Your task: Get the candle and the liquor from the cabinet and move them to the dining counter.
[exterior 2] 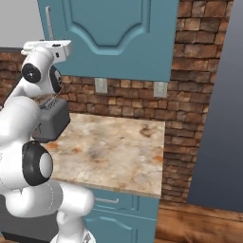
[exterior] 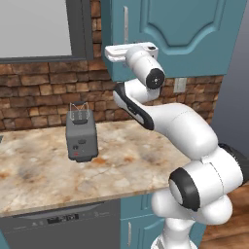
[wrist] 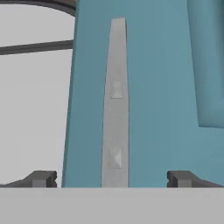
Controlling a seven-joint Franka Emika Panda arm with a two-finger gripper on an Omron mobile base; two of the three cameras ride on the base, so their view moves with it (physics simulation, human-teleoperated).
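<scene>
the cabinet (exterior: 194, 34) is closed, so candle and liquor are presumably hidden inside. the claw (wrist: 111, 179) is spread wide, empty, around the handle (wrist: 116, 105). next, the handle must be clenched and pulled.

We see from two base cameras behind the arm (exterior: 170, 121), left and right, both facing forward and down at the cabinet (exterior: 194, 34) and counter (exterior 2: 118, 147). The hand camera looks closely at the door handle (wrist: 116, 105).
</scene>
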